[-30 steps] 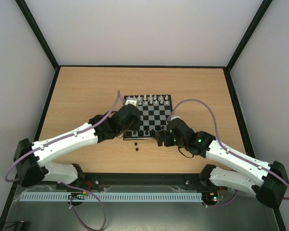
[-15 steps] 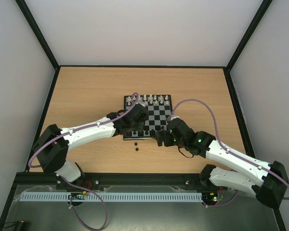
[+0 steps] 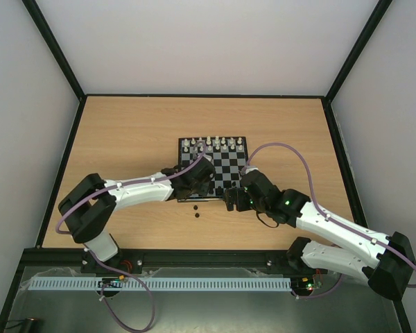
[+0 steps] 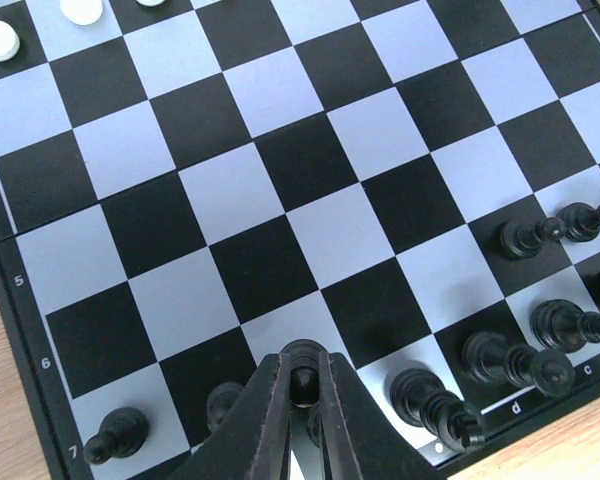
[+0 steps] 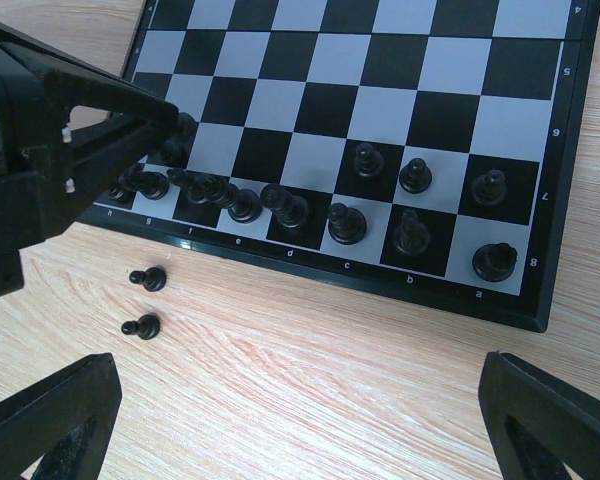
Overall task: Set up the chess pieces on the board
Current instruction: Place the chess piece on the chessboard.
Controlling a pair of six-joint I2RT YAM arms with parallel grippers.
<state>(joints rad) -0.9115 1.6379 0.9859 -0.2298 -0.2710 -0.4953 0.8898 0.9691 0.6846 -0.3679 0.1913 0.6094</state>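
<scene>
The board (image 3: pixel 225 166) lies mid-table, with black and grey squares. Several black chess pieces (image 5: pixel 280 205) stand along its near rows, also visible in the left wrist view (image 4: pixel 500 360). Two black pawns lie loose on the wood, one (image 5: pixel 148 278) nearer the board, the other (image 5: pixel 142 325) below it. My left gripper (image 3: pixel 197 182) is low over the board's near left rows. In its wrist view the left gripper (image 4: pixel 303 365) is shut on a black pawn (image 4: pixel 305 388). My right gripper (image 3: pixel 230 200) hovers open and empty over the wood by the board's near edge, also seen in the right wrist view (image 5: pixel 300 420).
White pieces (image 3: pixel 211 143) line the board's far rows. The left arm's gripper body (image 5: pixel 40 150) reaches over the board's near left corner. Black frame rails (image 3: pixel 69 159) edge the wooden table (image 3: pixel 125 132).
The left arm has lowered its gripper over the board's near left rows. The right arm has not moved.
</scene>
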